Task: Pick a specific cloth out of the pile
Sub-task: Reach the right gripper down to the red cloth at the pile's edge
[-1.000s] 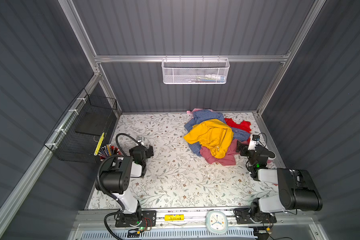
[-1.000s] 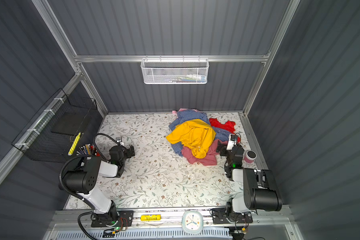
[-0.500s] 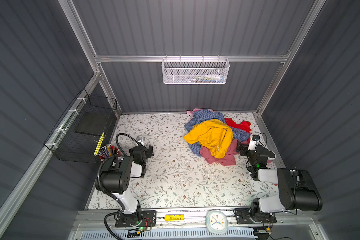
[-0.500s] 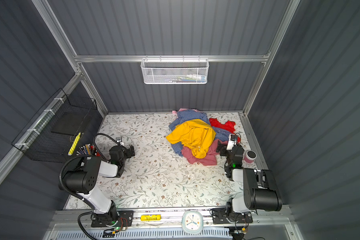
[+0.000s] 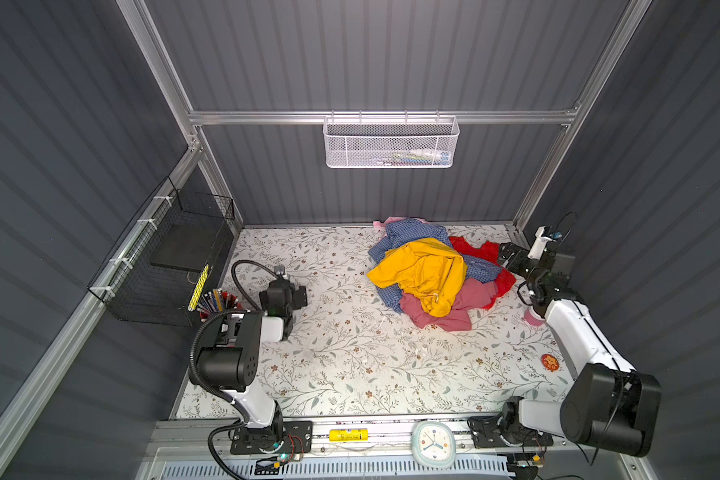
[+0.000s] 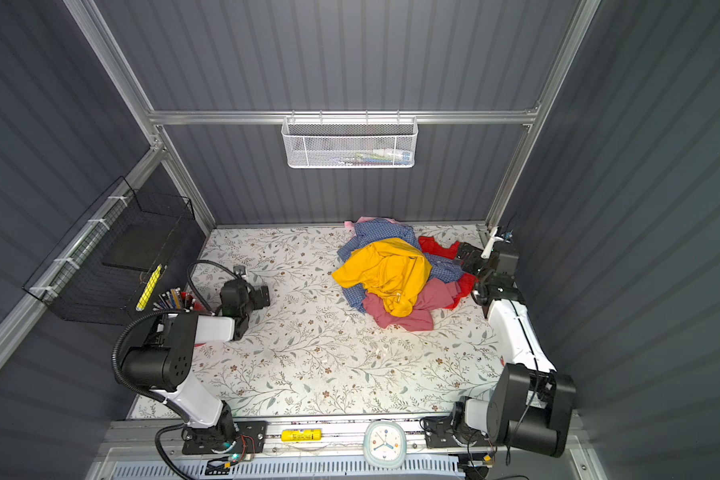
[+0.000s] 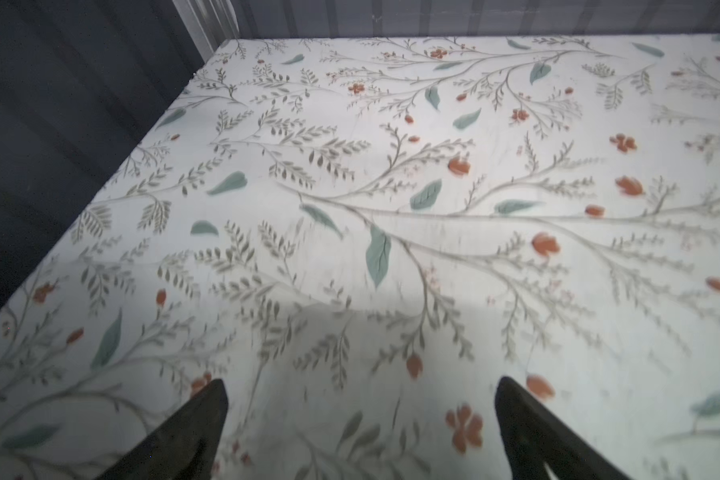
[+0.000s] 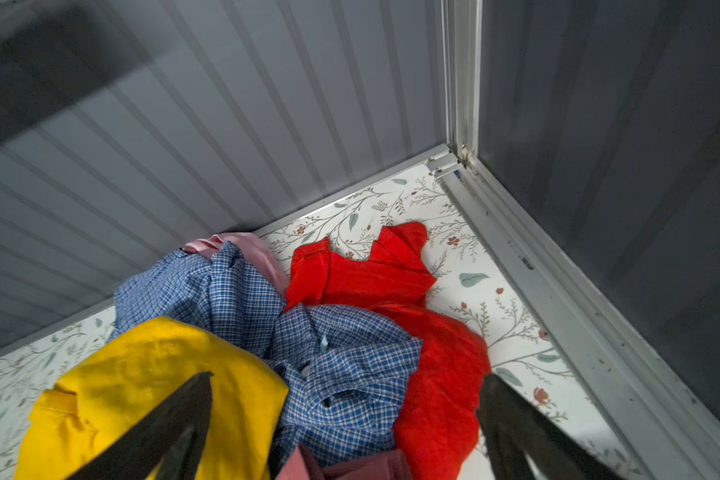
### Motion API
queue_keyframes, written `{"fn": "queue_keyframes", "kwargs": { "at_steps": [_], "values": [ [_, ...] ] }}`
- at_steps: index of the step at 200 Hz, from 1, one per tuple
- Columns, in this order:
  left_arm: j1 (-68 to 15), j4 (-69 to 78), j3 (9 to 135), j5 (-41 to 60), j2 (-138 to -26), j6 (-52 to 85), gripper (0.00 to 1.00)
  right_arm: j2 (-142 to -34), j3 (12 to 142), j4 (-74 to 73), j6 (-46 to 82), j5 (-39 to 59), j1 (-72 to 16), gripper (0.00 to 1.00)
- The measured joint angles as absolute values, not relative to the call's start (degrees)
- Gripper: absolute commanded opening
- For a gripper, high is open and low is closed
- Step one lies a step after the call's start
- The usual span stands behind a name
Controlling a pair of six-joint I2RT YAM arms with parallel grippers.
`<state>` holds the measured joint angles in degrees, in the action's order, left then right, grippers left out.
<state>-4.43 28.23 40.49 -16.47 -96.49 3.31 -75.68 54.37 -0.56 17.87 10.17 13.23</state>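
Right gripper [image 8: 346,378]: jaws spread wide, nothing between them gripped. Left gripper [image 7: 361,381]: jaws also spread wide, empty, with only bare floral table [image 7: 433,145] ahead of them.

Room around the right jaws is tight. The back wall [image 8: 225,145] is close ahead. The corner post [image 8: 462,83] and side rail [image 8: 578,316] run just beyond the outer finger, with a narrow strip of bare table between that finger and the rail. In both top views the right gripper [image 5: 504,252] [image 6: 466,254] sits at the pile's wall-side edge, near the back corner. The left gripper [image 5: 297,296] has open table ahead and toward the middle, with a dark wall on its outer side, and is well apart from the pile [image 5: 427,276].

The red cloth [image 8: 391,278] lies flat on the table on the pile's corner side, ahead of the right jaws and running back toward the outer finger. Its near part is partly under the blue checked garment [image 8: 225,291]. Whether the finger touches it, I cannot tell. Directly between the jaws is mostly blue check, and the inner finger is over the yellow garment [image 8: 150,374]. A pale pink piece [image 8: 242,243] lies against the back wall beyond the blue. Dusty pink garment [image 5: 474,297] lies at the pile's near side, behind the jaws.
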Motion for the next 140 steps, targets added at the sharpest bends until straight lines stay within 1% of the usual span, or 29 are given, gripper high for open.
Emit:
{"fn": "queue_keyframes", "kwargs": {
  "at_steps": [14, 30, 77, 117, 140],
  "values": [
    [-4.4, 20.1, 49.5, -14.3, -96.3, 5.0, 1.00, -78.0, 57.0, 4.2, 19.5, 13.8, 14.3, 0.99],
    [-4.4, 16.6, 53.8, -11.1, -95.0, 7.5, 1.00, -81.3, 59.5, 9.5, 21.2, 16.5, 15.2, 0.99],
    [-6.4, 9.1, 53.9, -6.5, -93.4, 12.8, 1.00, -91.3, 67.8, 22.6, 24.3, 19.3, 15.7, 0.94],
    [-7.9, 6.9, 53.5, -5.9, -93.4, 13.5, 1.00, -94.3, 71.2, 29.0, 26.7, 16.9, 16.7, 0.91],
    [-8.1, 6.6, 52.7, -5.9, -93.3, 13.8, 1.00, -94.5, 71.5, 31.1, 28.4, 14.6, 18.1, 0.86]
  ]
}}
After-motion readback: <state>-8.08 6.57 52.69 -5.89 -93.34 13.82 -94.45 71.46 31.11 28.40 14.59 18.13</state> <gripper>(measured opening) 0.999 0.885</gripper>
